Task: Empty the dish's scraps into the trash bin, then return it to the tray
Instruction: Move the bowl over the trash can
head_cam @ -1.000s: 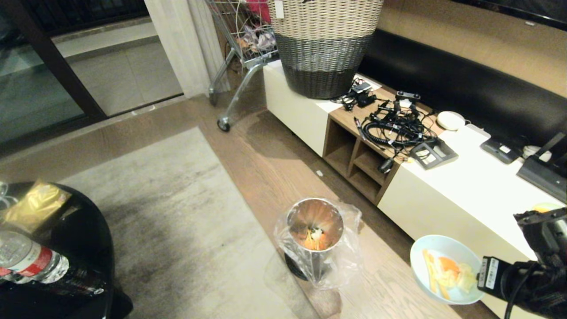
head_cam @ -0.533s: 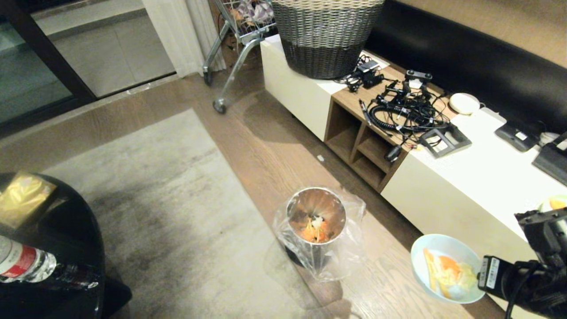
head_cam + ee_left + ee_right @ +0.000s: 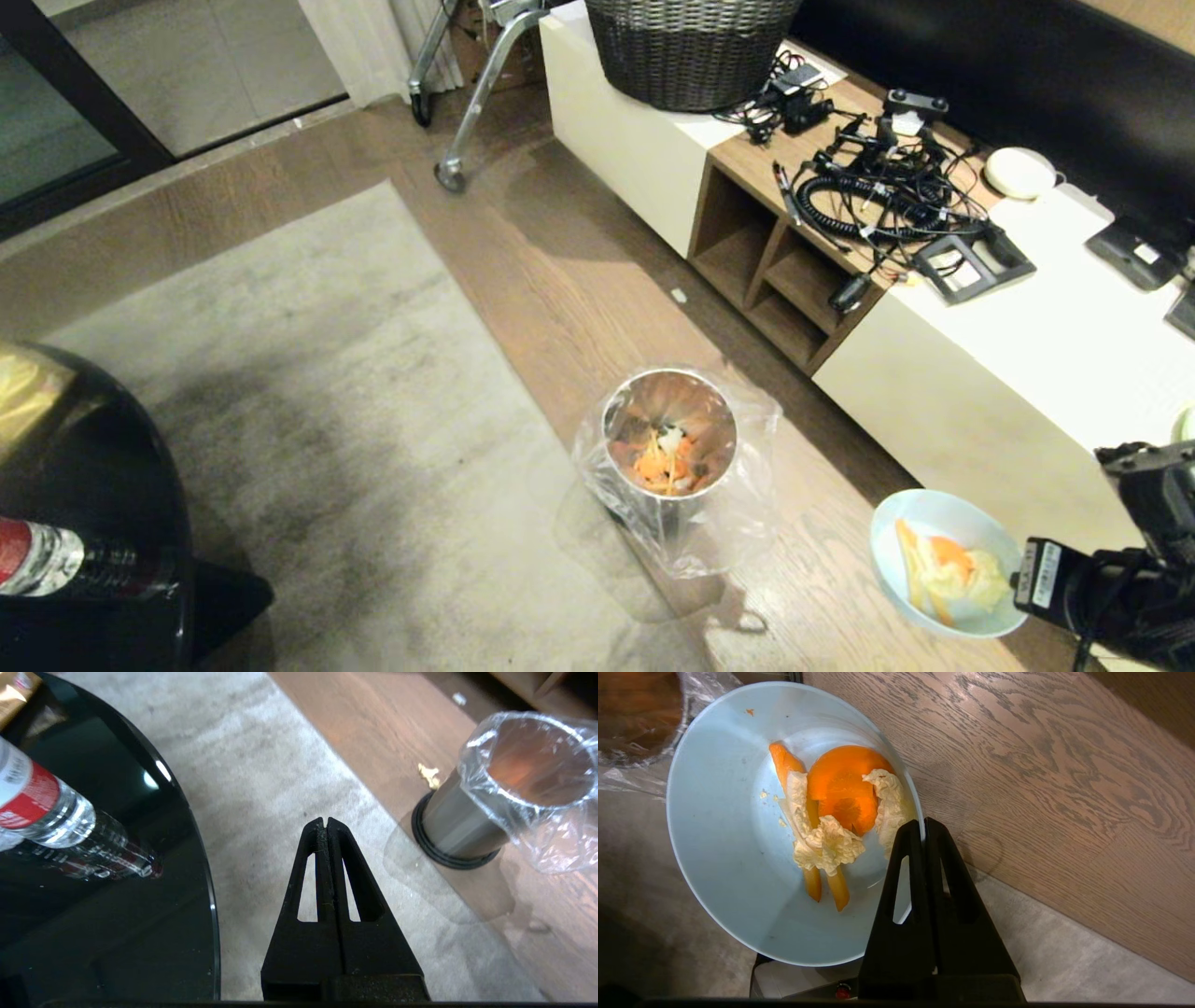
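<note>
I have the right claw (image 3: 923, 823) pinched tight on the rim of the dish (image 3: 943, 560), lower right of the head view, scraps (image 3: 948, 579) inside it. The trash bin (image 3: 669, 448) stands on the floor at lower centre, well apart from the dish. My left claw (image 3: 325, 823) hangs closed and empty over the rug (image 3: 280, 765).
</note>
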